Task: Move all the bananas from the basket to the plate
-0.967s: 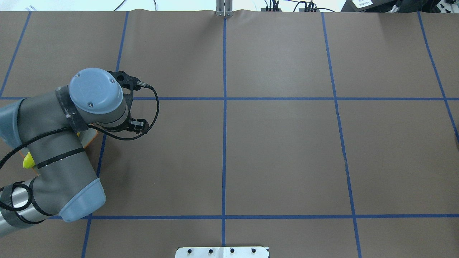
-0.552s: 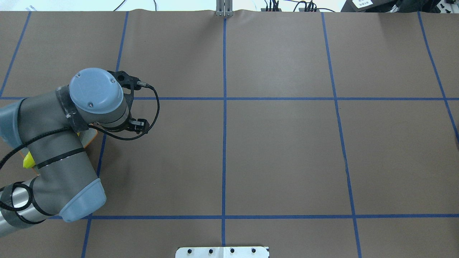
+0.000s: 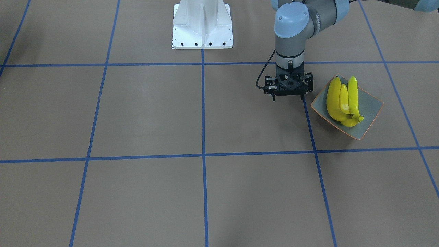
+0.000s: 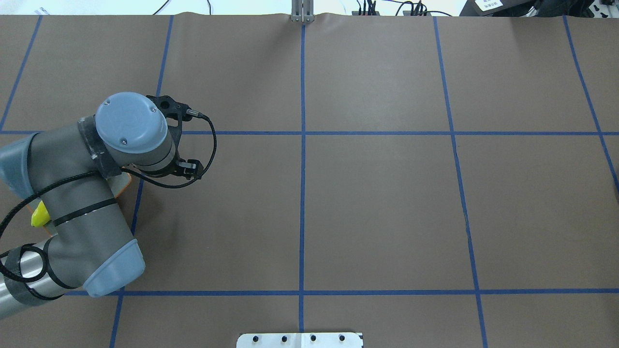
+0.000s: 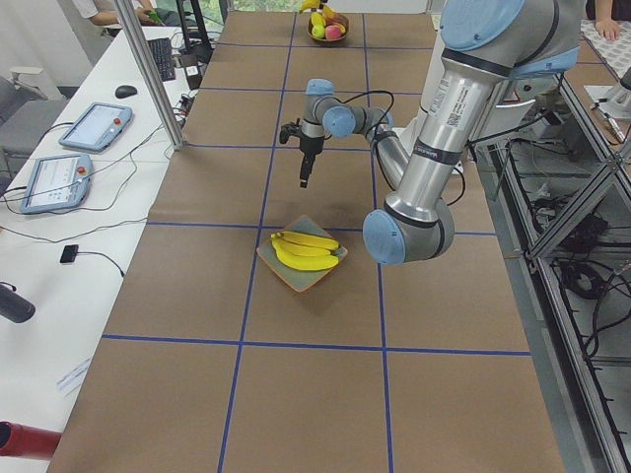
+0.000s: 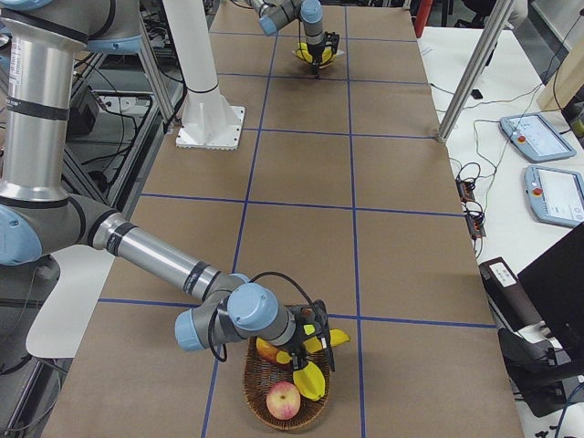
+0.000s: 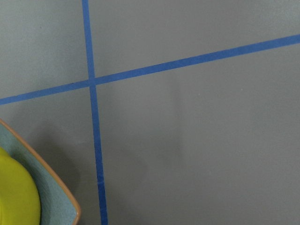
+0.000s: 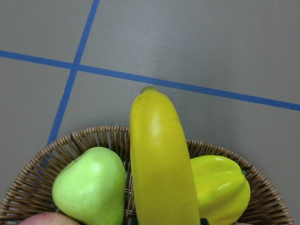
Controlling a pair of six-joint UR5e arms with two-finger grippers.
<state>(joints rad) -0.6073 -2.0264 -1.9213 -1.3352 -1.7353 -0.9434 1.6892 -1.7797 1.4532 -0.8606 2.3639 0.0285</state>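
Left arm (image 3: 289, 41) upright beside plate (image 3: 372, 103)

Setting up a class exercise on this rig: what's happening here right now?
Three bananas already lie on the plate. The left tool hangs open beside it, holding nothing. At the table's other end, the right tool is over the basket, a fourth banana right under its camera; whether it grips that one is unclear.

Three yellow bananas (image 3: 332, 99) lie on the grey-green plate (image 3: 372, 106); a fourth banana (image 8: 161, 159) hangs over the basket (image 8: 89, 136).
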